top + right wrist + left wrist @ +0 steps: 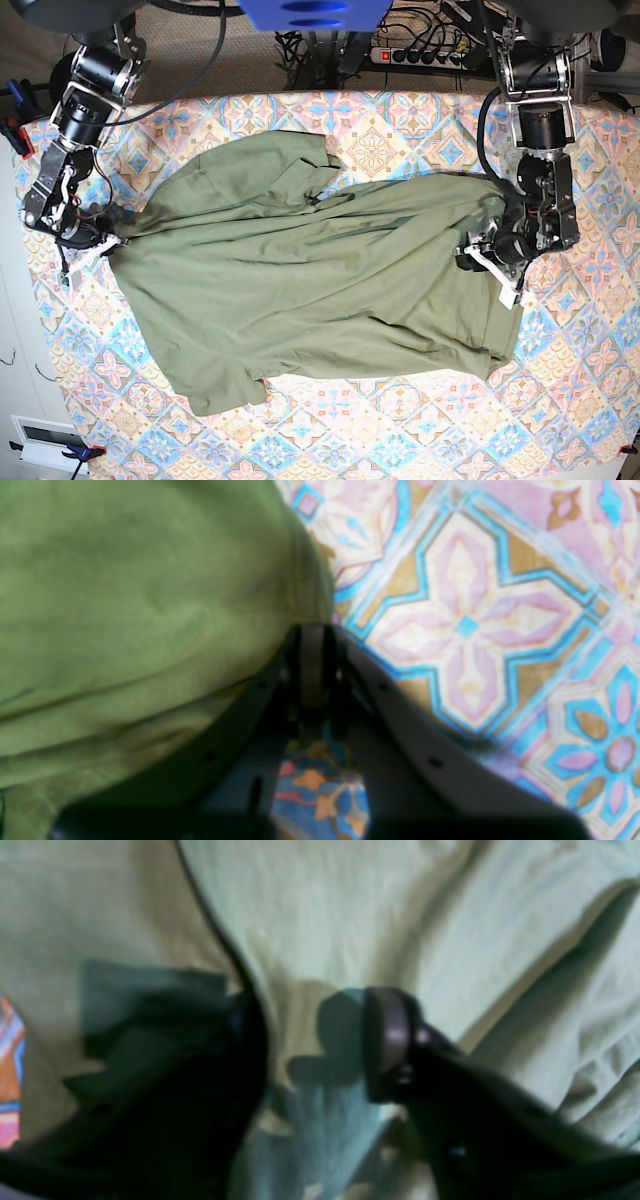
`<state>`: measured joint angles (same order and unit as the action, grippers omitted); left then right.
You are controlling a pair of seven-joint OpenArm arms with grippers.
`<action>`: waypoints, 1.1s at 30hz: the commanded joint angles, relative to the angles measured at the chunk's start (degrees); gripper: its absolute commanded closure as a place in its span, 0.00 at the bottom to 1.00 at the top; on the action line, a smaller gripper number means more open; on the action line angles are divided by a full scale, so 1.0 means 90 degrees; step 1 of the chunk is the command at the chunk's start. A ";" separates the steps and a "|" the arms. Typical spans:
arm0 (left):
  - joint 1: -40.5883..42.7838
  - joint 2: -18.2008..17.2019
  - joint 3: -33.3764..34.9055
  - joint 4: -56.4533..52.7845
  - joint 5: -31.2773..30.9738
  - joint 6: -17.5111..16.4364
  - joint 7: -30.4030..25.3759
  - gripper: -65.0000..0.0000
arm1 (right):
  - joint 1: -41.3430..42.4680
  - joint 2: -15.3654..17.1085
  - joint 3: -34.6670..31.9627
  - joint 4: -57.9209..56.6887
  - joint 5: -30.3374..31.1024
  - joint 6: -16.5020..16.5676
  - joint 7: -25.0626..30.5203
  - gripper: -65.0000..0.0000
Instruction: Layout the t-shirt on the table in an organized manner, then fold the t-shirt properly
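Base view, t-shirt (310,290) between hands

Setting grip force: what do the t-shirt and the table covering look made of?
The t-shirt: soft matte knit, likely cotton; it creases and drapes limply, with a stitched hem. The table covering: looks like thin printed cloth with a flat tile pattern and no gloss, though vinyl can't be ruled out.

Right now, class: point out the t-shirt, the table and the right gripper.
t-shirt (300,290), base view, middle of the green cloth.
table (400,420), base view, bare patterned cover near the front edge.
right gripper (312,645), right wrist view, closed fingertips at the shirt's edge.
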<state>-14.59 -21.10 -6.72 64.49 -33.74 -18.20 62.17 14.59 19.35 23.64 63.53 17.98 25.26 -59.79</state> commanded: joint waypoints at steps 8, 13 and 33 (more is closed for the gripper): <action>-0.0377 -0.0200 -0.0040 0.0097 -0.0613 -0.0015 -0.0017 1.00 | 0.0152 0.0140 0.0016 0.0087 0.0049 0.0012 0.0104 0.98; -0.1158 -0.0180 -0.0049 0.0097 -0.1199 -0.0005 -0.0017 1.00 | 0.0162 0.0140 0.0016 0.0048 0.0049 0.0012 0.0123 0.98; -0.2506 -0.0757 -0.0899 -0.0391 -0.0281 0.0044 -0.0759 1.00 | 0.1715 0.0961 0.0016 -0.1886 0.0029 0.0012 0.1198 0.98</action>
<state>-35.57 -26.79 -14.41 60.38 -36.42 -18.28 56.42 29.23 26.44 23.64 46.02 18.59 25.69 -49.78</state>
